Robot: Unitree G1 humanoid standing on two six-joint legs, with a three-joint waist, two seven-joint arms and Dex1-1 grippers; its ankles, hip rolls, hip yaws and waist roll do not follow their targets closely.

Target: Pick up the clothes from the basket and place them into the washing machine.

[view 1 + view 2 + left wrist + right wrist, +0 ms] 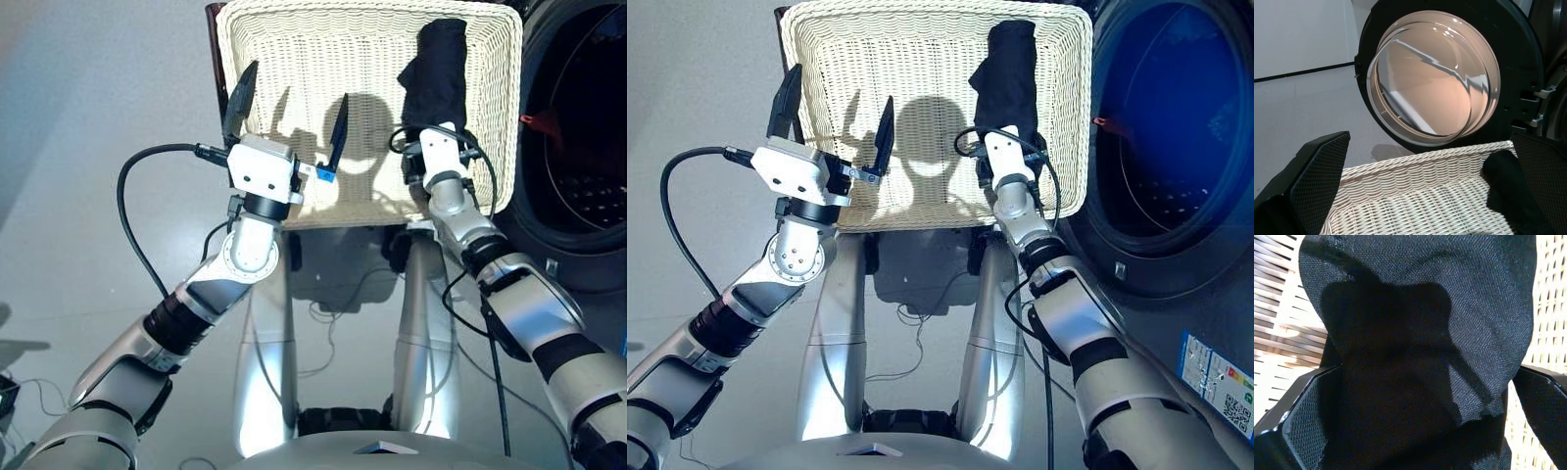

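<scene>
Left claw [289,119] raised with fingers spread; right claw [1415,396] reaches forward, fingers apart.

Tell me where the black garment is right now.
The black garment lies in the basket, on its right side near the washing machine, with the right pincer at its near end, fingers either side.

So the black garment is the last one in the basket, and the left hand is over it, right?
Not quite: the right hand is over the black garment, fingers open either side of it in the right wrist view. The left hand is open over bare basket.
</scene>
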